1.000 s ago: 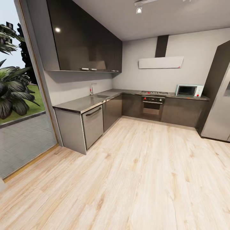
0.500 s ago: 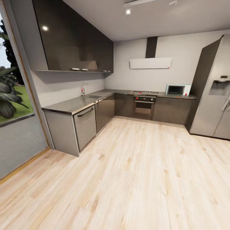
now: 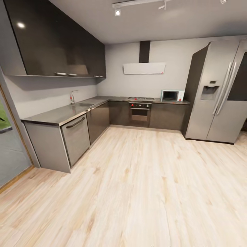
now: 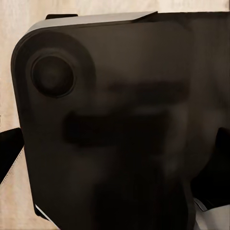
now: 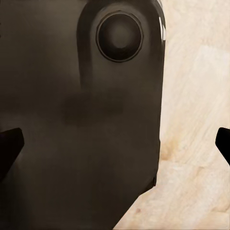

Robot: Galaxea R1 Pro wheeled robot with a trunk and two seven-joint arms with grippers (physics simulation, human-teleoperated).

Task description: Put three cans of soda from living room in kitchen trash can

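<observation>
I am in the kitchen, with glossy dark wall cabinets [image 3: 58,41], a grey worktop [image 3: 58,115] and a pale blond plank floor [image 3: 137,192] ahead. The soda cans and the trash can are out of view. In the left wrist view my left gripper [image 4: 115,158] stands open, its black fingertips [image 4: 8,153] at the picture's two edges and a dark part of the robot's own body behind them. My right gripper [image 5: 115,148] is likewise open, fingertips [image 5: 9,148] wide apart, with the dark body and floor planks behind. Neither holds anything.
The L-shaped counter runs along the left and back walls, with a dishwasher front [image 3: 76,139], sink tap [image 3: 72,97], built-in oven [image 3: 139,113] and microwave [image 3: 171,95]. A steel fridge [image 3: 219,99] stands at the right. A glass door [image 3: 8,157] is at the far left. Open floor lies between.
The camera has swung to the right: the whole kitchen has slid left in the picture, the garden behind the glass door has nearly gone, and the fridge has come fully into view.
</observation>
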